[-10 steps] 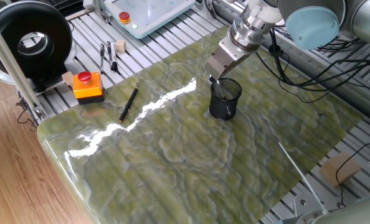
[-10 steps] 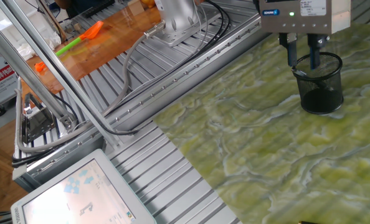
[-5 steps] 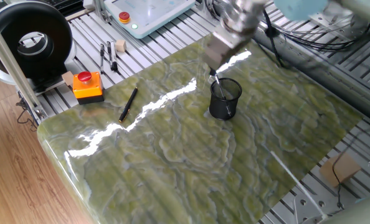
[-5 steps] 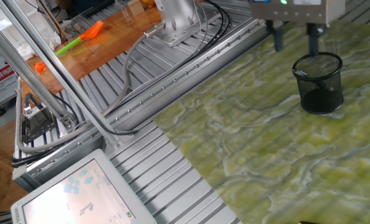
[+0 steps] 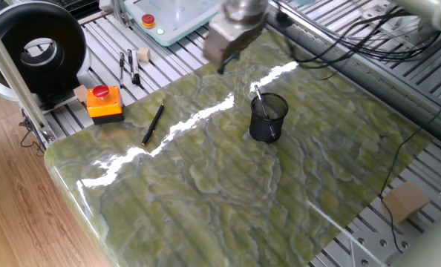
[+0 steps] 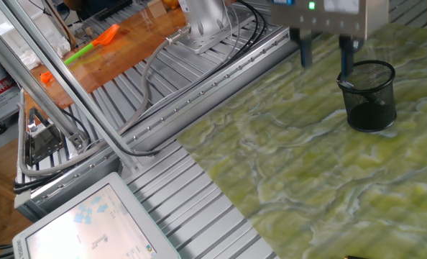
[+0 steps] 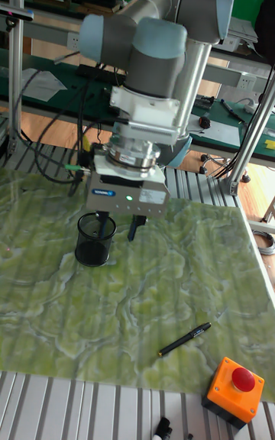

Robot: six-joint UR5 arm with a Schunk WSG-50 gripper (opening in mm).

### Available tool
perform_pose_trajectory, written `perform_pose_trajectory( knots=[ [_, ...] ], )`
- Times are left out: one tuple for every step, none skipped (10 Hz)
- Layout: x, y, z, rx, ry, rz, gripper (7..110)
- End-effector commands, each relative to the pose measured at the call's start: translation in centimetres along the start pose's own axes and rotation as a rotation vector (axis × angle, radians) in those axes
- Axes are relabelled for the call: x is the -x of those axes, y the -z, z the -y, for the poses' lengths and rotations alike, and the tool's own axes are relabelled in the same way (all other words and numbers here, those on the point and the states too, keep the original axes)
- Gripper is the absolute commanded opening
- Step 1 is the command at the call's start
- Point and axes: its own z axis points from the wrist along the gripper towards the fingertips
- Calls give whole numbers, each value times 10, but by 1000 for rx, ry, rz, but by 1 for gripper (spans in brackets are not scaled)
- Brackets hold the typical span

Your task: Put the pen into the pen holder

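Note:
The black wire-mesh pen holder (image 5: 269, 117) stands upright on the green marbled table top (image 5: 206, 185). The silver-grey pen (image 5: 258, 97) leans inside it, its upper end poking above the rim. My gripper (image 5: 223, 64) hangs above the table to the left of the holder, blurred and apart from it. In the other fixed view the gripper (image 6: 326, 59) is open, its two dark fingers spread with nothing between them, just left of the holder (image 6: 369, 95). In the tall fixed view the gripper (image 7: 118, 224) sits right beside the holder (image 7: 95, 239).
A black pen (image 5: 153, 123) lies on the table's left part. An orange box with a red button (image 5: 104, 101) sits at the table edge, near a black reel (image 5: 36, 49). Cables (image 5: 354, 37) run behind the table. A cardboard block (image 5: 403, 202) lies at the right.
My gripper has lifted away from the holder's mouth and slid left across the table, open. The silver pen stays behind, leaning in the holder.

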Motion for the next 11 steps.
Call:
perform_pose_trajectory(
  knots=[
    [10,-13,-26,-13,-44,11,22],
    [7,-11,-24,-15,-48,0,22],
    [3,-8,-21,-21,-46,-13,22],
    [1,-6,-17,-37,-49,-16,22],
    [0,-4,-19,-30,-56,-16,22],
    [-1,-2,-22,-16,-68,-18,7],
    [-2,-1,-23,-9,-69,-22,7],
    [-2,0,-24,-4,-70,-20,7],
    [-2,2,-25,7,-69,-17,7],
    [-2,5,-24,11,-66,-18,7],
    [-2,4,-22,9,-63,-20,7]
  ],
)
